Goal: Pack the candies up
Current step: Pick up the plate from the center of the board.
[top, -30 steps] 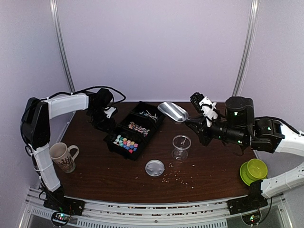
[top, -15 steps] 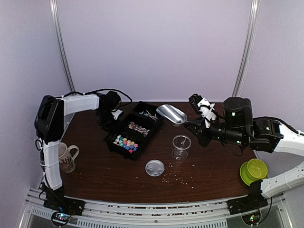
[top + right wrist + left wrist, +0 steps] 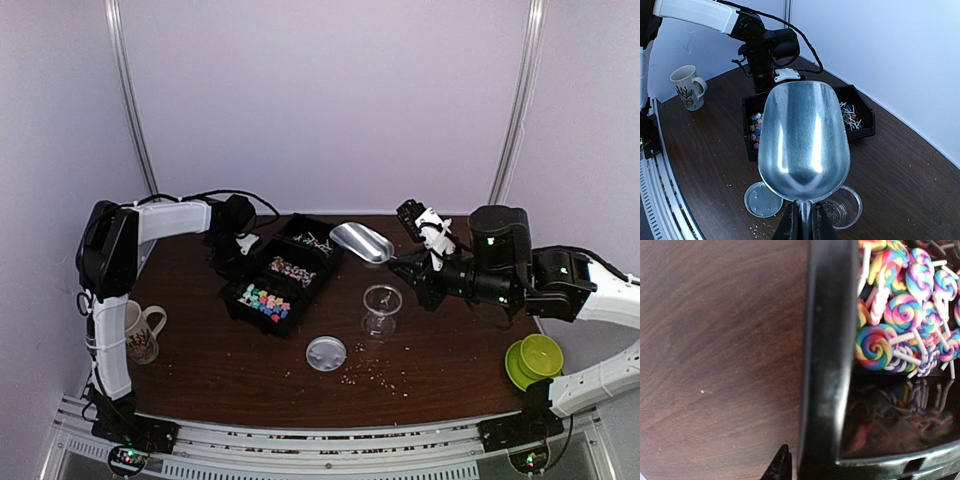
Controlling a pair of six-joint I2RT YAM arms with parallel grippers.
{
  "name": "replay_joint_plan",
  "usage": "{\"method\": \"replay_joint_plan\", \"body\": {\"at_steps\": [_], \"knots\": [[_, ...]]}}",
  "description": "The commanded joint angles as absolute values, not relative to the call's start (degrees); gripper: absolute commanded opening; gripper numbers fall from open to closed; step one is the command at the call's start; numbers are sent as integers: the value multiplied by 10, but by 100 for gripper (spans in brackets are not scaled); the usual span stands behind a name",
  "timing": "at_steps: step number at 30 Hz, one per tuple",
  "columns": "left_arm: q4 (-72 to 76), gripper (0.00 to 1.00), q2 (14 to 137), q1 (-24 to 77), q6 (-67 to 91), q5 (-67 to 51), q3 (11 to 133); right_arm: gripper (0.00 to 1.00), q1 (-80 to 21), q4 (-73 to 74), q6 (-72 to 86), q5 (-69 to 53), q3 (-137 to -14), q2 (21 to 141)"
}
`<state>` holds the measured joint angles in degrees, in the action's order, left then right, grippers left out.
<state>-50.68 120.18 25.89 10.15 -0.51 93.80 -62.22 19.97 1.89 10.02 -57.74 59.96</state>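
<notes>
The candies (image 3: 265,300) fill the near compartment of a black three-part bin (image 3: 232,303); they also show in the right wrist view (image 3: 755,131). My right gripper (image 3: 413,266) is shut on the handle of an empty metal scoop (image 3: 362,241), held above the table beside the bin's far end. In the right wrist view the scoop (image 3: 804,137) hangs over a clear cup (image 3: 846,207), with my right gripper (image 3: 805,226) below it. My left gripper (image 3: 236,252) is at the bin's left wall (image 3: 827,365). Only one fingertip (image 3: 780,466) shows, just outside that wall.
Swirled lollipops (image 3: 900,315) fill the bin's middle compartment. A clear cup (image 3: 381,306) stands right of the bin, and a round lid (image 3: 326,353) lies in front of it. A mug (image 3: 134,331) is at the left, a green bowl (image 3: 533,360) at the right. Pale crumbs (image 3: 375,375) lie scattered.
My left gripper has swung right, up against the bin's left wall. The scoop has shifted slightly left and lower. In the last half second almost nothing moved but my left gripper, which is closing.
</notes>
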Motion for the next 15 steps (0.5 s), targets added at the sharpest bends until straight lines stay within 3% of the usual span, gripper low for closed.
{"method": "replay_joint_plan", "body": {"at_steps": [1, 5, 15], "knots": [[-501, 24, 1196, 259, 104, -20, 915, 0, -619, 198, 21, 98, -593, 593], [-494, 29, 1179, 259, 111, -25, 894, 0, -619, 195, 21, 100, -592, 592], [-483, 21, 1140, 259, 121, -22, 854, 0, -619, 192, 22, 95, -590, 599]]}}
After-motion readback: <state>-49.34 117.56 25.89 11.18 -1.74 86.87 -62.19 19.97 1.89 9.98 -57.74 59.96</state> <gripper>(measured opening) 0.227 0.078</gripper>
